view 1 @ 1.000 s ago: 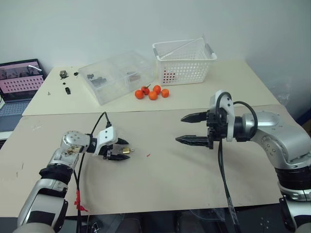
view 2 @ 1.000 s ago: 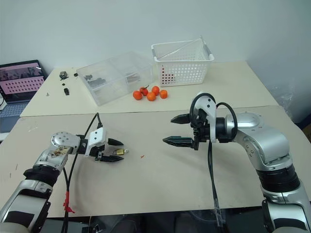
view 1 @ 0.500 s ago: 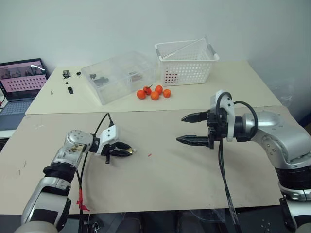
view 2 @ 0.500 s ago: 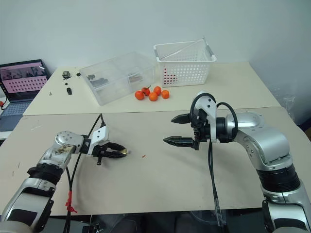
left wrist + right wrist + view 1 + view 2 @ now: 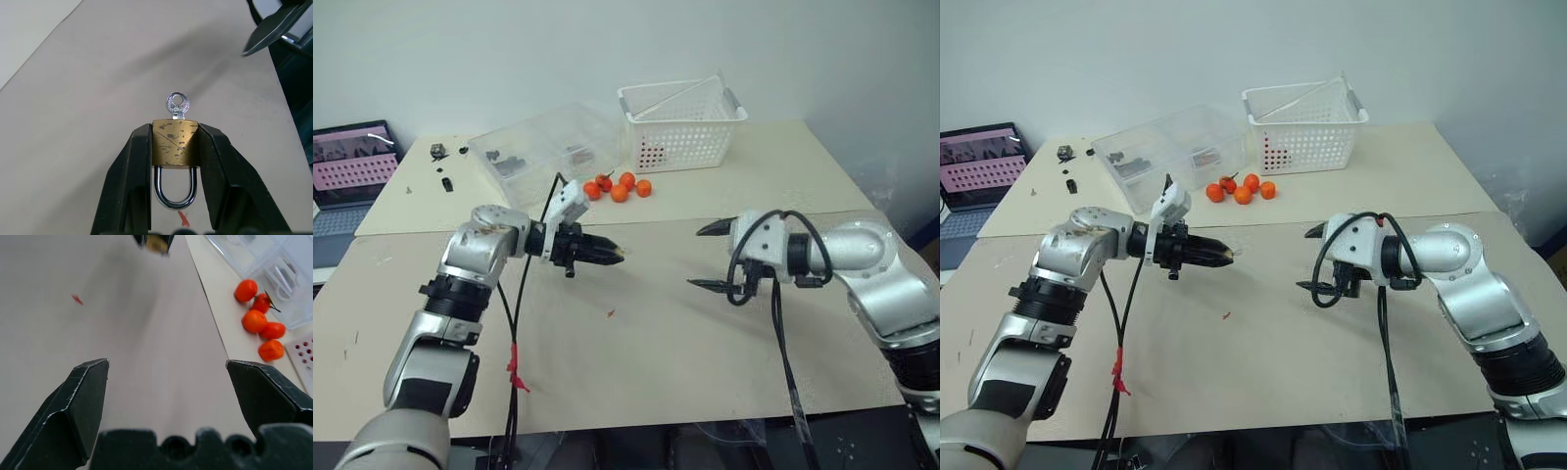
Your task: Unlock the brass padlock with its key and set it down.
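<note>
The left gripper [image 5: 175, 161] was clamped on the brass padlock [image 5: 175, 142], the two black fingers [image 5: 129, 181] pressing the flat sides of the brass body. The silvery shackle hung back between the fingers toward the wrist, and the key [image 5: 176, 105] stood out of the far end of the body, its round bow clear of the fingertips. In the left eye view this gripper sat left of centre, raised off the table [image 5: 636, 372] and pointing toward the right of the frame.

The right gripper [image 5: 713, 257] was right of centre, its fingers [image 5: 83, 401] spread wide apart and holding nothing, aimed toward the padlock; the two grippers were well apart.

A small red speck [image 5: 611, 313] lay on the table below and between them. Upper centre of the frame: five orange fruits [image 5: 620, 188], a clear plastic box [image 5: 543, 147] to their left, a white basket [image 5: 682, 122] to their right. A laptop [image 5: 347, 171] stood at the far left edge.
</note>
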{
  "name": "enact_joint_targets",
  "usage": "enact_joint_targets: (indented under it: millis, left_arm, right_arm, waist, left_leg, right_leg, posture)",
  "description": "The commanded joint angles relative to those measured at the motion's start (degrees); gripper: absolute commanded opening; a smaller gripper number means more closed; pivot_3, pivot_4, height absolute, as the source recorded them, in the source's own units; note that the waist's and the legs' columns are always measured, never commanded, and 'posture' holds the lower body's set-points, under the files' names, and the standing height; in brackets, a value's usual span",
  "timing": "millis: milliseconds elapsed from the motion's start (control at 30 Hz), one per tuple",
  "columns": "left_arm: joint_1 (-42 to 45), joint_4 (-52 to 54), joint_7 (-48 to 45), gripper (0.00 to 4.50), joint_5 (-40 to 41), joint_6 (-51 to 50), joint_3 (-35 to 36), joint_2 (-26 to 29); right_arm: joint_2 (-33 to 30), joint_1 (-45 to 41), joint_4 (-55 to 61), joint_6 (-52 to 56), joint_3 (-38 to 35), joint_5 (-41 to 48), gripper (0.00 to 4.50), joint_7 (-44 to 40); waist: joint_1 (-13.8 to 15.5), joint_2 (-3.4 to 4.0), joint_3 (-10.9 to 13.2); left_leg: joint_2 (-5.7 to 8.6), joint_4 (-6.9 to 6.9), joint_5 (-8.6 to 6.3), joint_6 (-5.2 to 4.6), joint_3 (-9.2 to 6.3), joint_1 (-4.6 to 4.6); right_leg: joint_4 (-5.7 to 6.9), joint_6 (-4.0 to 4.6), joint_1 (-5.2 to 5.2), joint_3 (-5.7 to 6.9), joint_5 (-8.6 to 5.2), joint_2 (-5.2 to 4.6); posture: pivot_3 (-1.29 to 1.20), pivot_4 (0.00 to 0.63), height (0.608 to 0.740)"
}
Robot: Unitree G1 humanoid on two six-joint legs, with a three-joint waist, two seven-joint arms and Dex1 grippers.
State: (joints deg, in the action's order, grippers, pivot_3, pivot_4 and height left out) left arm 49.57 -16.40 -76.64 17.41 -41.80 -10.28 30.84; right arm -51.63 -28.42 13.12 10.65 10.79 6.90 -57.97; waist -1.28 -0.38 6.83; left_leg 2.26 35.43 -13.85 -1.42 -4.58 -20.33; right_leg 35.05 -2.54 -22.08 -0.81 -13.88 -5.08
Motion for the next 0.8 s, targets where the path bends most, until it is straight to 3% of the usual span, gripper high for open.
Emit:
enact_joint_targets:
  millis: [33, 300, 567, 800]
  left_arm:
    - [3.0, 2.6, -0.7, 0.84, 2.1, -3.8, -0.9, -0.5]
    - [2.3, 3.7, -3.1, 0.84, 0.9, -1.9, -6.1, -0.1]
    - [4.1, 3.8, -6.2, 0.84, 1.0, -0.7, -8.0, -0.2]
    - [4.3, 7.4, -11.0, 0.84, 1.0, 0.0, -11.2, 2.0]
  right_arm:
    - [0.9, 0.5, -2.7, -12.0, -0.9, -5.3, 4.50, 2.8]
    - [8.0, -1.1, 7.0, -3.4, -1.2, 2.2, 4.50, 1.9]
    - [8.9, -0.3, 11.6, 2.4, 0.2, 5.9, 4.50, -1.1]
    - [10.1, 1.8, 9.0, -6.1, 1.6, 0.7, 4.50, -0.3]
  waist:
    - [0.0, 0.00, 0.0]
    - [0.2, 0.00, 0.0]
    - [0.6, 0.00, 0.0]
    - [0.3, 0.01, 0.0]
  left_leg:
    - [0.00, 0.01, 0.00, 0.00, 0.01, -0.01]
    - [-0.09, 0.00, 0.00, 0.00, 0.01, 0.00]
    - [-0.04, 0.02, -0.01, -0.01, 0.02, -0.02]
    - [-0.06, 0.17, -0.12, -0.21, 0.04, -0.02]
  right_leg:
    - [0.00, 0.00, 0.00, -0.01, 0.00, 0.00]
    - [0.00, 0.03, -0.01, -0.10, 0.02, 0.07]
    - [-0.05, 0.03, 0.01, -0.08, 0.02, 0.02]
    - [-0.02, 0.03, 0.02, -0.11, 0.01, 0.08]
  posture:
    - [0.00, 0.150, 0.740]
    - [0.00, 0.150, 0.740]
    - [0.00, 0.150, 0.740]
    - [0.00, 0.150, 0.740]
